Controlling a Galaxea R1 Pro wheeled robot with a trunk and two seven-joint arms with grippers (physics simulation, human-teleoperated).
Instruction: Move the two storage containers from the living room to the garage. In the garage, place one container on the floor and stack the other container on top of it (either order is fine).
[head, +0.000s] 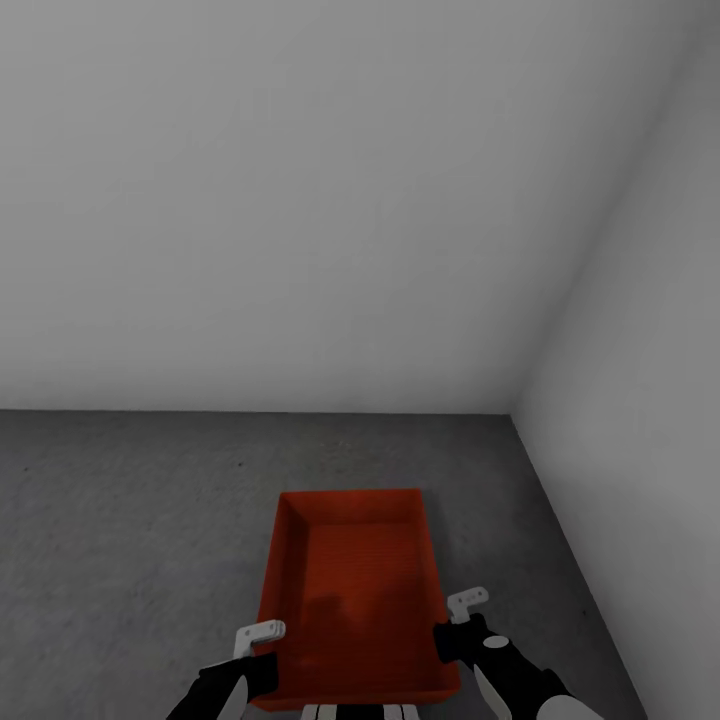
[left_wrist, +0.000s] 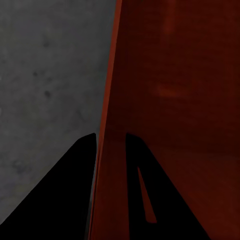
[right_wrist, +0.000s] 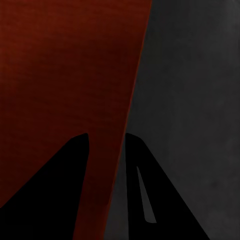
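One red-orange open-top storage container lies lengthwise in front of me, low over the dark grey concrete floor of the garage; I cannot tell whether it touches the floor. My left gripper stands open around its left long wall near the close end, and my right gripper stands open around the right long wall. In the left wrist view the black fingers straddle the thin red wall. The right wrist view shows its fingers either side of the other wall. The bin is empty inside.
A plain white-grey wall stands ahead and a second wall closes the right side, meeting in a corner just beyond the bin. Bare concrete stretches to the left.
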